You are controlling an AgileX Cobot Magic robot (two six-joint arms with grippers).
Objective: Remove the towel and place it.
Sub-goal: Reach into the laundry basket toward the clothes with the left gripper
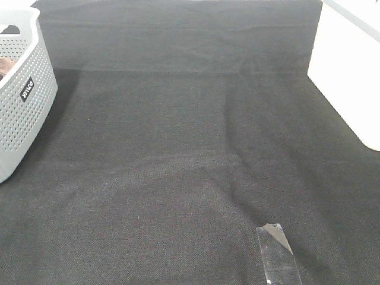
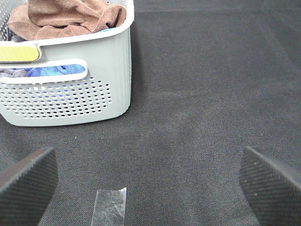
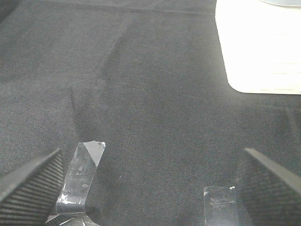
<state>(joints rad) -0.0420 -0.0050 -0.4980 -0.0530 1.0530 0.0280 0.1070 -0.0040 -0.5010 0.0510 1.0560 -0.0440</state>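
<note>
Brown towel [image 2: 66, 16] heaped in grey basket [image 2: 113, 70], L pincer [image 2: 146, 157] & R pincer [image 3: 151, 155] both spread wide, empty

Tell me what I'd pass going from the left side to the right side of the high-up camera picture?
Grey basket → strip of clear tape → white object at the right edge.

You look steeply down from high above on the black surface [image 1: 178, 148]. Your left wrist camera rides low and close, facing the grey basket [image 2: 66, 99] at left; the right faces the white block [image 3: 263, 47] far right. Overhead shares both.
</note>
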